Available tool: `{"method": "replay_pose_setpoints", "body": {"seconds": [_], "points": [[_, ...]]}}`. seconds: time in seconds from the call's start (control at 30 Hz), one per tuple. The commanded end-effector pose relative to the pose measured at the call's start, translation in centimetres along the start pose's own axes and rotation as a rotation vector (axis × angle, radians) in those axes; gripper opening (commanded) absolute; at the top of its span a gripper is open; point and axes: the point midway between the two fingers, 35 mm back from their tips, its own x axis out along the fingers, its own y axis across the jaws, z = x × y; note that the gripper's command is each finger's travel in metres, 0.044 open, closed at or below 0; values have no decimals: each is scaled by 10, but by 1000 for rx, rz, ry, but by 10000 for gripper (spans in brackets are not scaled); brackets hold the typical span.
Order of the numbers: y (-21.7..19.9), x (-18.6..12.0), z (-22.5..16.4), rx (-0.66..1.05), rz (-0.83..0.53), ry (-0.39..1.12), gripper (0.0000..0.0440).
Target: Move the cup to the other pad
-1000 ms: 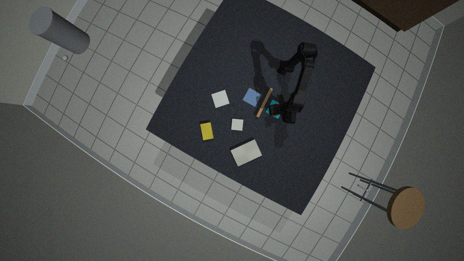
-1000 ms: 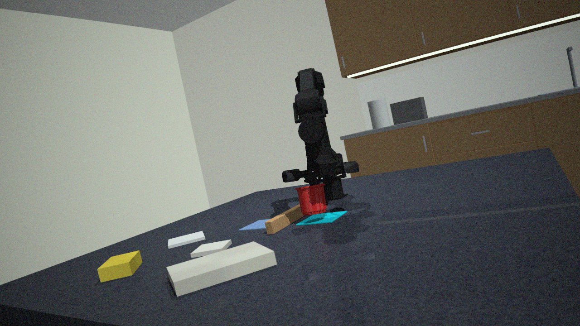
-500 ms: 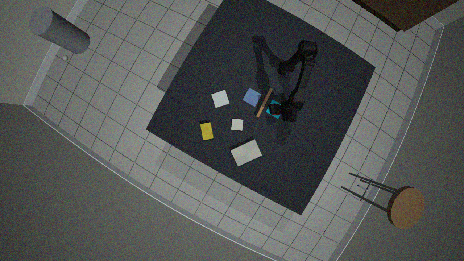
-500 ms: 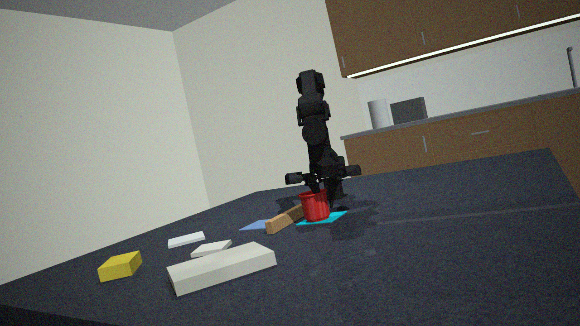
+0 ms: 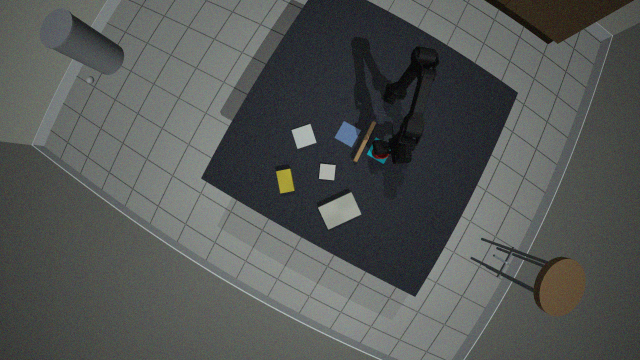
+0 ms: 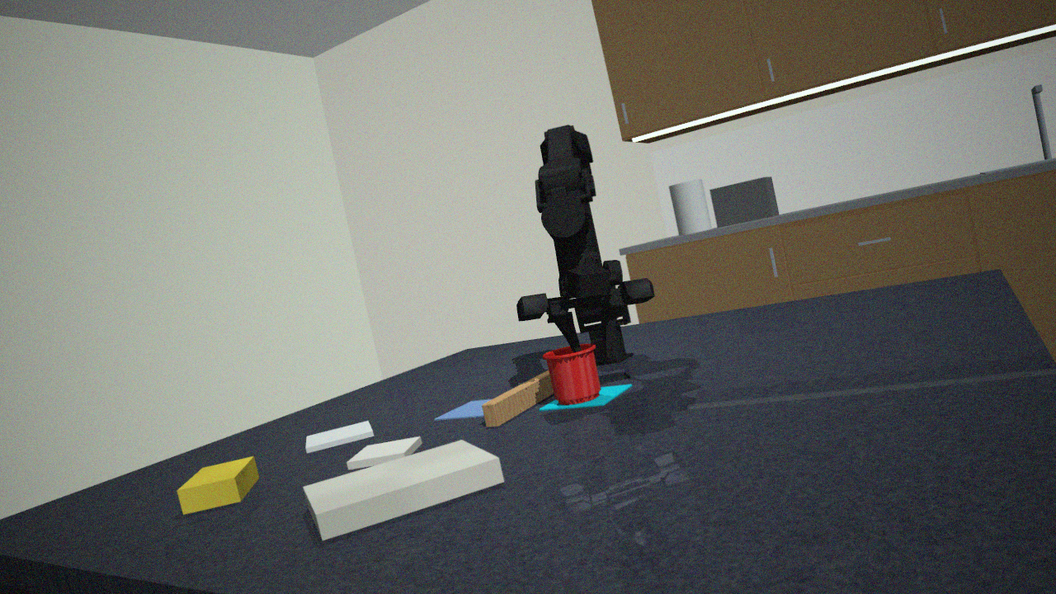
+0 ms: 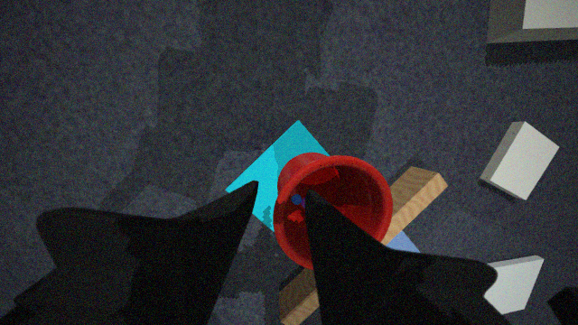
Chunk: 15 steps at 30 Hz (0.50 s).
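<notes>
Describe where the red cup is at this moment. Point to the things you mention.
In the exterior view, the red cup [image 5: 380,156] [image 6: 573,376] [image 7: 289,178] stands upright on the cyan pad [image 5: 372,152] [image 6: 616,393] [image 7: 289,140], just right of the wooden bar [image 5: 359,152] [image 6: 509,404] [image 7: 413,194].

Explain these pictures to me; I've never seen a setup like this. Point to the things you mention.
The machine is a single black robot arm ending in two fingers. One picture looks down from above, one looks across the table from the side, and one comes from a camera on the arm's wrist.

On the dark surface lie a cyan pad [image 5: 372,153] [image 6: 617,393] [image 7: 266,169], a blue pad [image 5: 347,133] [image 6: 466,410] [image 7: 403,242], a wooden bar [image 5: 364,142] [image 6: 516,399] [image 7: 417,191] between them, a yellow block [image 5: 285,180] [image 6: 218,485] and three whitish blocks.

The red cup [image 6: 573,376] [image 7: 289,173] stands on the cyan pad with marbles inside. Nothing is gripped: the fingers are apart, one reaching into the cup's mouth, the other outside.
</notes>
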Motion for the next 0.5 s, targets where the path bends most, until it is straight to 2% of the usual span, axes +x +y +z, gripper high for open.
{"method": "replay_pose_setpoints", "body": {"seconds": [0.0,0.47], "points": [[2,-5,-3,4,9,-14,184],[0,-39,2,25,3,-122,268]]}}
